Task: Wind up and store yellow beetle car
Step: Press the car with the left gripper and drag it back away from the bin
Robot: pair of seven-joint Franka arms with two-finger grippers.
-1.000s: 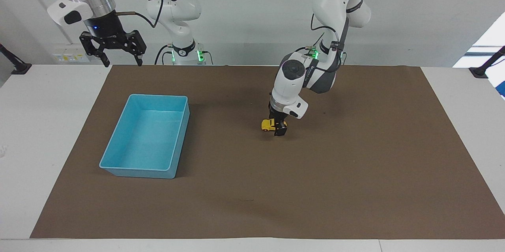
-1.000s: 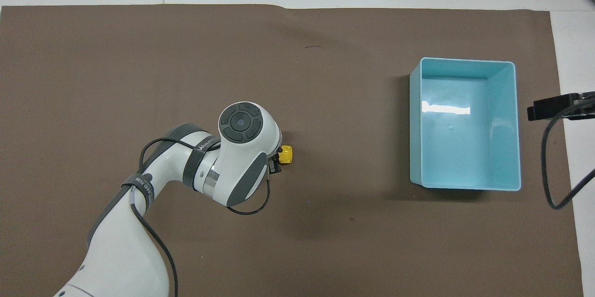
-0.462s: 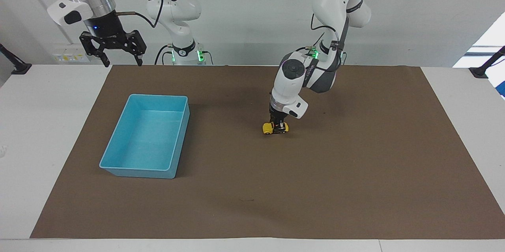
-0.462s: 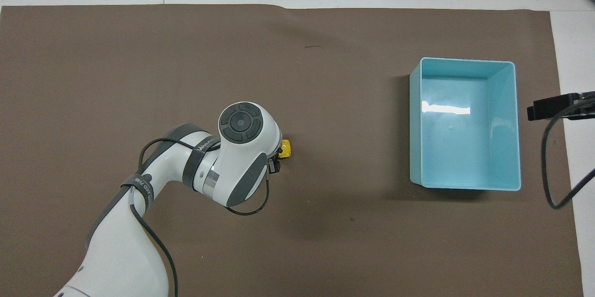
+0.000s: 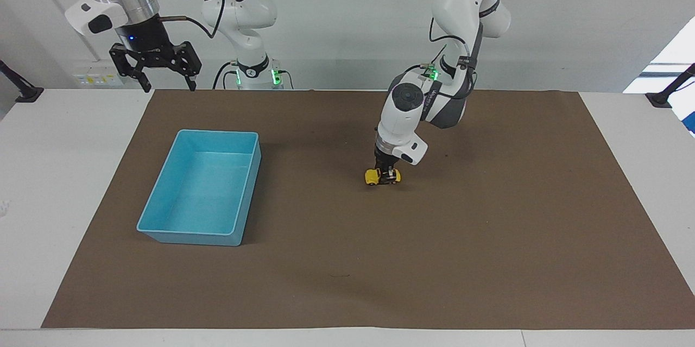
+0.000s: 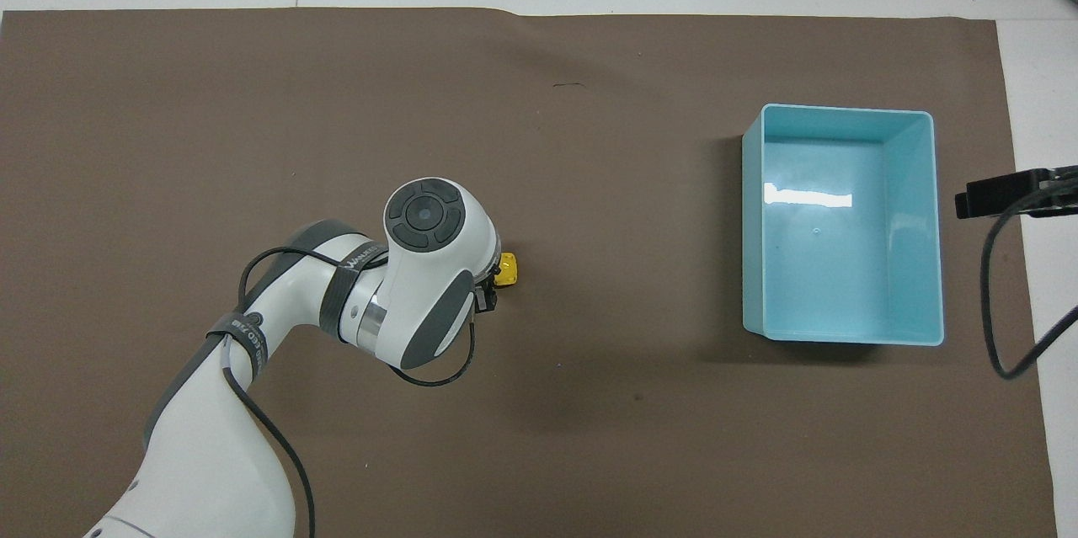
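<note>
From the facing view, I count two arms, one toy car, one bin and one brown mat (image 5: 488, 238) spread over a white table (image 5: 59, 173). My left gripper (image 5: 386, 173) is down at the middle of the mat, its fingers clenched on the yellow beetle car (image 5: 372, 177), whose wheels sit on the mat. The car is well apart from the single light-blue bin (image 5: 163, 227), which stands toward the right arm's end of the table with nothing in it. My right gripper (image 5: 157, 83) waits up in the air over the table's edge by the mat's side, level with the bin, its two fingers spread apart and holding nothing. From the overhead view, my left arm's wrist covers the left gripper, so only one end of the yellow beetle car (image 6: 508, 269) peeks out beside it. The light-blue bin (image 6: 922, 226) shows one bare floor. Only a dark tip of my right gripper (image 6: 1002, 193) shows at the frame's edge, beside the bin.
</note>
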